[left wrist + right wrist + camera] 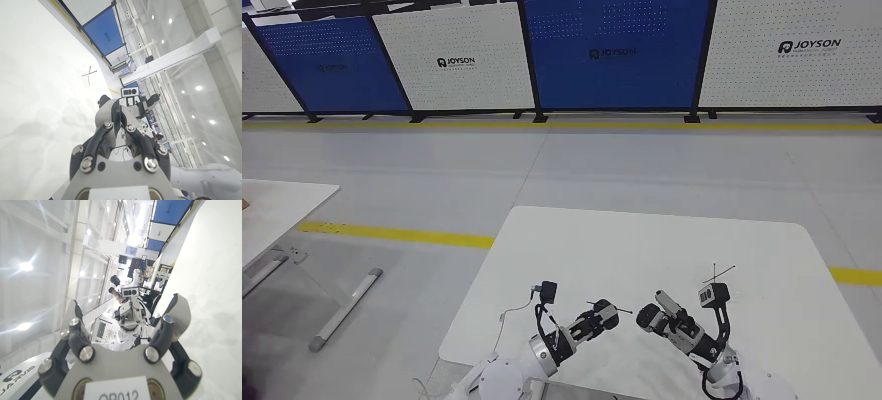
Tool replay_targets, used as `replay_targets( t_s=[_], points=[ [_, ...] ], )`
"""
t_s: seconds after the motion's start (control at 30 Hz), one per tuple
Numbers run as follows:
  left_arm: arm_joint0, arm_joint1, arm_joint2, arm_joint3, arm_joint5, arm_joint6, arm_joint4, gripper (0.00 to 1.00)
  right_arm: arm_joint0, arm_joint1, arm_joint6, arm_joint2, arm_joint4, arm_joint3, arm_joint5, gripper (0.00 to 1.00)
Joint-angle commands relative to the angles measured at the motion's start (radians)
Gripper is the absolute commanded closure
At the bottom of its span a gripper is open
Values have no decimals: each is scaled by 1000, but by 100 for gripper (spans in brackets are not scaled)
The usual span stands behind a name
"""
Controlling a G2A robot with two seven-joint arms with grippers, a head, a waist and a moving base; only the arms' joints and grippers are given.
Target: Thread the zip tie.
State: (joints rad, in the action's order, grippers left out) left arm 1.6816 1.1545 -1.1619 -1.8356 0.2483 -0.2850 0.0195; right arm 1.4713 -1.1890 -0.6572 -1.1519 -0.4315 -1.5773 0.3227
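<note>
Lying crossed on table (642,240), zip ties (720,272), left gripper (118,108) closed tight, right gripper (125,302) spread wide (empty)

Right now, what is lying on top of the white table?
Two thin black zip ties lie crossed on the table. Which one is uppermost is too small to tell. The tabletop beneath the left gripper and right gripper looks bare.

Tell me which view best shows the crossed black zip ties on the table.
Left wrist view: the two thin black plastic zip ties lie crossed on the white table, whole and unobstructed. The top view shows the ties tiny and faint.
</note>
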Motion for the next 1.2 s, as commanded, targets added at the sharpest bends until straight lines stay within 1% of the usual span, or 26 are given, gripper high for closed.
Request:
replay_targets(
  t_s=[0.0,0.07,0.1,0.13,0.2,0.23,0.3,0.33,0.4,0.43,0.77,0.8,0.83,0.87,0.9,0.93,0.97,1.03,1.07,1.1,1.17],
  points=[
    [0,0,0,0,0,0,0,100,-4,3,21,-9,51,-17,-13,0],
    [0,0,0,0,0,0,0,100,-2,9,39,-34,112,-49,-46,0],
    [0,0,0,0,0,0,0,100,-2,16,30,-54,163,-76,-83,0],
    [0,0,0,0,0,0,0,100,-6,21,28,-76,184,-94,-116,0],
    [0,0,0,0,0,0,0,100,-11,28,46,-115,223,-130,-187,0],
    [0,0,0,0,0,0,0,100,-17,32,34,-130,251,-160,-238,0],
    [0,0,0,0,0,0,0,100,-24,38,18,-149,283,-190,-304,0],
    [0,0,0,0,0,0,0,100,-37,42,-18,-154,307,-202,-359,0],
    [0,0,0,0,0,0,0,100,-70,45,-64,-161,301,-188,-435,0],
    [0,0,0,0,0,0,0,100,-77,45,-68,-163,296,-184,-444,0],
    [0,0,0,0,0,0,0,100,-77,45,-68,-163,296,-184,-444,0],
    [0,0,0,0,0,0,0,100,-78,47,-73,-160,312,-187,-439,0],
    [0,0,0,0,0,0,0,100,-83,48,-79,-164,323,-186,-448,0],
    [0,0,0,0,0,0,0,100,-92,51,-108,-165,333,-184,-470,0],
    [0,0,0,0,0,0,0,100,-118,57,-180,-170,352,-178,-491,0],
    [0,0,0,0,0,0,0,100,-135,61,-206,-183,366,-163,-502,0],
    [0,0,0,0,0,0,0,100,-148,64,-231,-190,371,-152,-508,0],
    [0,0,0,0,0,0,0,100,-184,73,-318,-208,382,-115,-511,0],
    [0,0,0,0,0,0,0,100,-198,76,-346,-211,389,-102,-510,0],
    [0,0,0,0,0,0,0,100,-216,80,-390,-207,421,-92,-507,0],
    [0,0,0,0,0,0,0,100,-269,90,-490,-182,518,-69,-520,0]
  ],
)
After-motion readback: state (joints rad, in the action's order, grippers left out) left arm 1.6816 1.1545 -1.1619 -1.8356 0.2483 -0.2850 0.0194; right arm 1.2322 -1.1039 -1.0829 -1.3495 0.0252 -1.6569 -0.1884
